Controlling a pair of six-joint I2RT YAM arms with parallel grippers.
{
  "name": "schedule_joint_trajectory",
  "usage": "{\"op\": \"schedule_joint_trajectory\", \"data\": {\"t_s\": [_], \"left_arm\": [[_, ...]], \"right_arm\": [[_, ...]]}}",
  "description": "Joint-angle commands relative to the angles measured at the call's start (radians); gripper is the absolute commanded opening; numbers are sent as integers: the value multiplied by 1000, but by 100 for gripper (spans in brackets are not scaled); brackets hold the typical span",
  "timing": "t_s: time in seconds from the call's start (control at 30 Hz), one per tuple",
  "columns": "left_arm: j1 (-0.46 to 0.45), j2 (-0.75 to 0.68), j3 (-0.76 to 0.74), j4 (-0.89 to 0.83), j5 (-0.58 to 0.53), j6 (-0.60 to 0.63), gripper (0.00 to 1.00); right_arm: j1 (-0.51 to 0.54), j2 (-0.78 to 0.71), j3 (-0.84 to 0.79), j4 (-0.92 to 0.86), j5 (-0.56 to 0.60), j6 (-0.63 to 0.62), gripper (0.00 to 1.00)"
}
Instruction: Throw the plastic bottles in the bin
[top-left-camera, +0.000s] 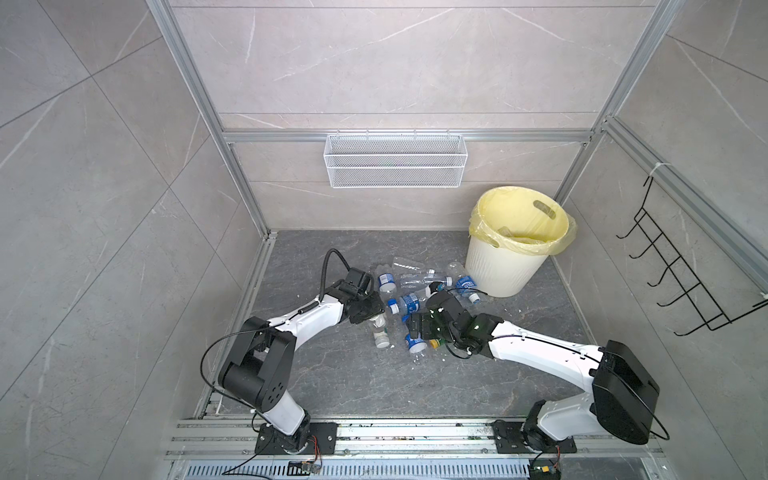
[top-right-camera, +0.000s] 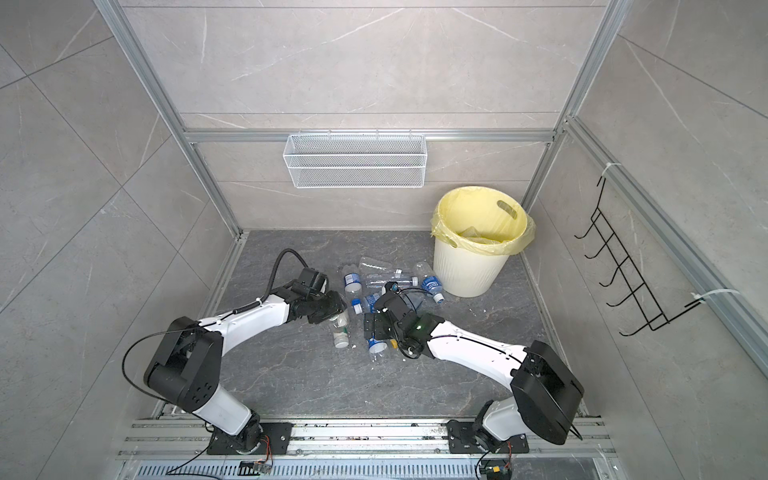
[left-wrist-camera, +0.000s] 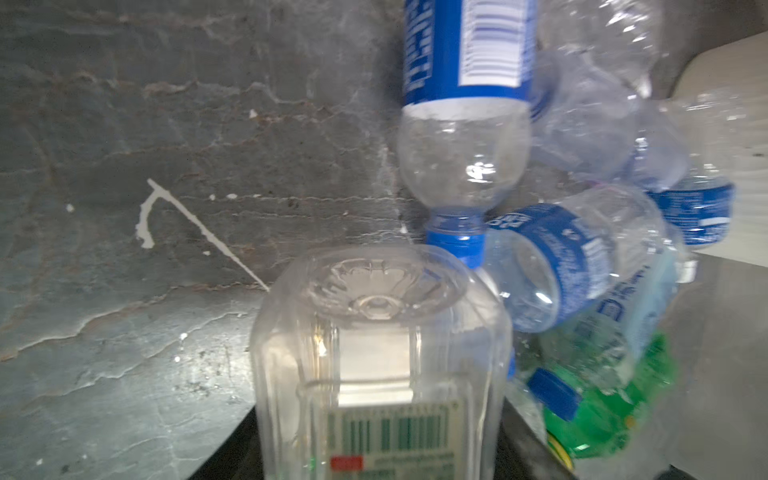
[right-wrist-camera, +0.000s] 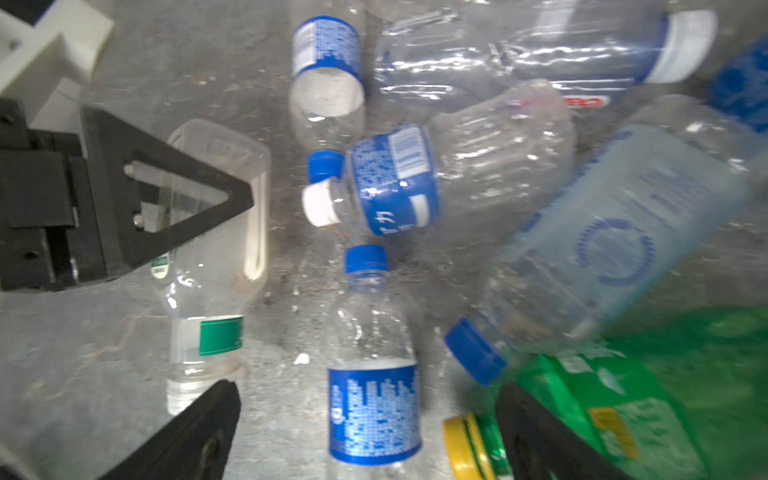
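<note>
Several plastic bottles (top-left-camera: 415, 286) lie in a heap on the grey floor, just left of the bin (top-left-camera: 507, 270) with its pale yellow bag. My left gripper (left-wrist-camera: 380, 444) is closing on a clear square bottle (left-wrist-camera: 374, 353) with a green label, which lies on the floor (top-left-camera: 379, 330). My right gripper (right-wrist-camera: 368, 395) is open and straddles a clear bottle with a blue label and blue cap (right-wrist-camera: 374, 365) without touching it. A green bottle with a yellow cap (right-wrist-camera: 602, 407) lies against one right finger. In both top views the two grippers (top-right-camera: 332, 309) (top-right-camera: 372, 328) sit close together.
A white wire mesh basket (top-left-camera: 395, 160) hangs on the back wall. A black wire rack (top-left-camera: 681, 274) hangs on the right wall. Aluminium rails (top-left-camera: 257, 282) edge the floor. The bin (top-right-camera: 469, 266) stands in the back right corner with some clear plastic inside.
</note>
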Motion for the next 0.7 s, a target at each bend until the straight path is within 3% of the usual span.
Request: {"op": "schedule_joint_trajectory", "data": {"t_s": [0.0, 0.67], "left_arm": [[5, -65, 38, 47, 70, -44, 56], [3, -128, 45, 201, 176, -169, 54]], "right_arm": [[-3, 3, 10, 75, -78, -12, 99], [24, 87, 55, 220, -202, 66, 79]]}}
